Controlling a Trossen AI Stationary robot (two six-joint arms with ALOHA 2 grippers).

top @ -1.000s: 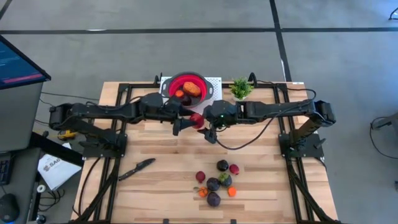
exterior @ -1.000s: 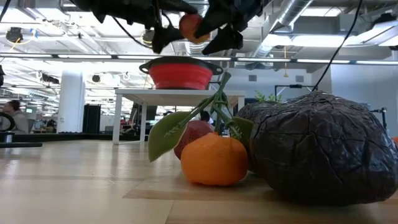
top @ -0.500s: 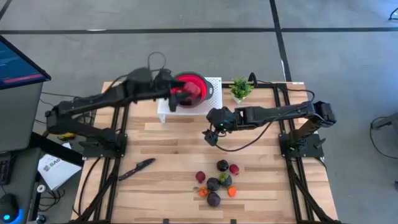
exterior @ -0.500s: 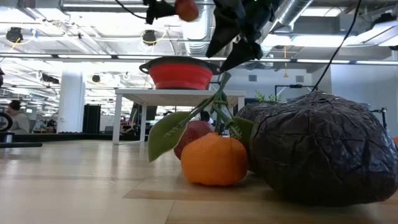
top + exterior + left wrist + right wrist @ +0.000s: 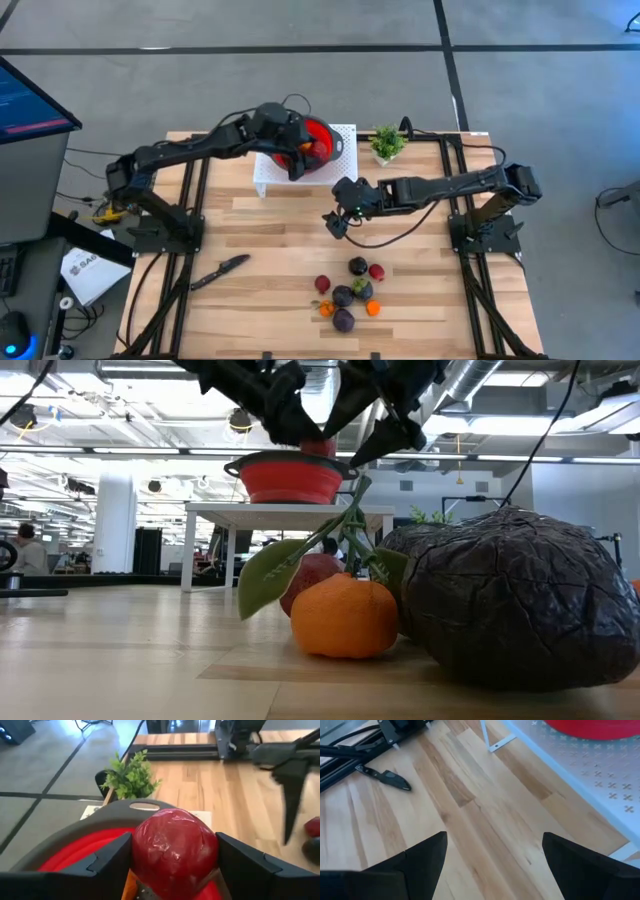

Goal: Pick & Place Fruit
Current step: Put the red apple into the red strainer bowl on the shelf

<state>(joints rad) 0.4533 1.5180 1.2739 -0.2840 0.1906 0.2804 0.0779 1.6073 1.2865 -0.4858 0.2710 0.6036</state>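
left gripper (image 5: 172,870): clamped on a red fruit (image 5: 174,851), directly over the red bowl (image 5: 318,143), upper centre of the high view
red bowl: sits on the white stand (image 5: 268,170), orange pieces inside
right gripper (image 5: 334,220): fingers spread wide, nothing between them, over bare wood at centre
remaining fruit (image 5: 348,294): clustered lower centre of the table (image 5: 270,300)
knife (image 5: 219,271): lower left
plant (image 5: 387,142): right of the bowl

Open-plan lab: exposed ceiling ducts (image 5: 500,380), concrete floor (image 5: 300,90), monitor (image 5: 30,100), seated person (image 5: 15,540).
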